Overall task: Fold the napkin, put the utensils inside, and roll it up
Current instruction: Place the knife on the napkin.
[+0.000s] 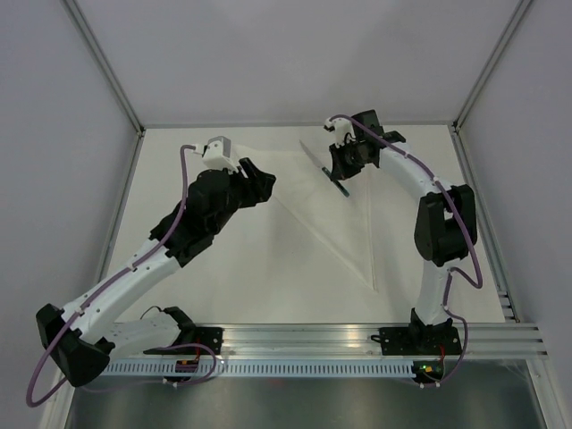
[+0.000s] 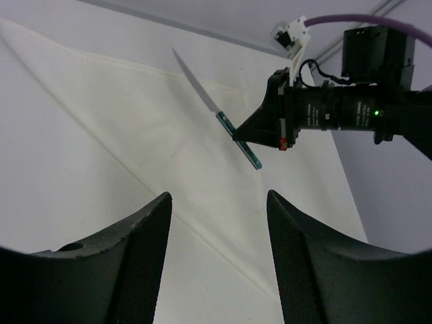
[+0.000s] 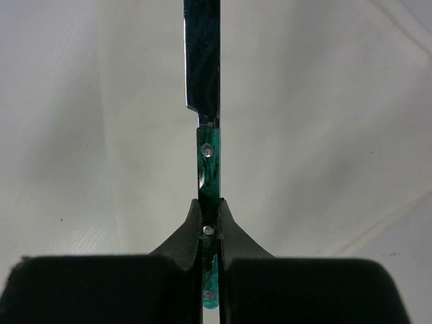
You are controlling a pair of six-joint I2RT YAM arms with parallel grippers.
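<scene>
a white table [image 1: 223,286] is being enclosed by pale grey walls [image 1: 268,63] on three sides, and a slotted metal rail [image 1: 357,338] is being seen along its near edge, where both arm bases are being carried. a purple cable [image 1: 186,192] is being looped along each arm.

the napkin [image 1: 344,241] is being shown flat on the table's middle and right part, folded to a triangle (its white edges are being lost against the white table in places, so the exact outline cannot be told). its far corner is being partly covered from above by the right arm's wrist.

the right gripper [image 3: 209,217] is being held low over that far part of the cloth, its fingers being pressed together on the dark teal handle of the knife [image 3: 208,152]. the silvery blade is being pointed away from the fingers, out over the napkin. whether the knife is being rested on the cloth or held just above it cannot be told.

the left gripper [image 2: 217,196] is being held above the napkin's left side, well apart from the knife, with its jaws being spread wide and nothing being gripped between them.
</scene>
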